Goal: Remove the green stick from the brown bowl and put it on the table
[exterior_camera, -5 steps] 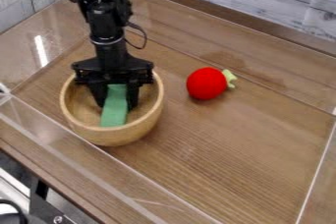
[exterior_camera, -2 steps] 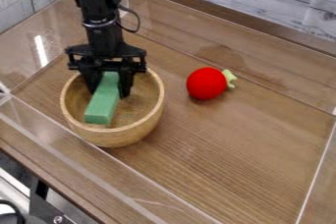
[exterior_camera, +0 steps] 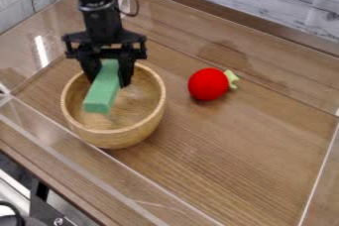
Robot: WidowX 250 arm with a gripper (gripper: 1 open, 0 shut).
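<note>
The green stick [exterior_camera: 102, 93] hangs tilted just above the inside of the brown bowl [exterior_camera: 146, 123], its lower end still over the bowl's left half. My gripper [exterior_camera: 109, 71] points straight down over the bowl and is shut on the stick's upper end. The bowl rests on the wood-grain table [exterior_camera: 239, 151] at the left.
A red ball with a green stem [exterior_camera: 208, 83] lies to the right of the bowl. Low clear acrylic walls [exterior_camera: 318, 180] edge the table on all sides. The arm rises from the gripper toward the top left.
The gripper has risen and shifted slightly left, lifting the green stick from lying in the bowl to hanging above its floor.
</note>
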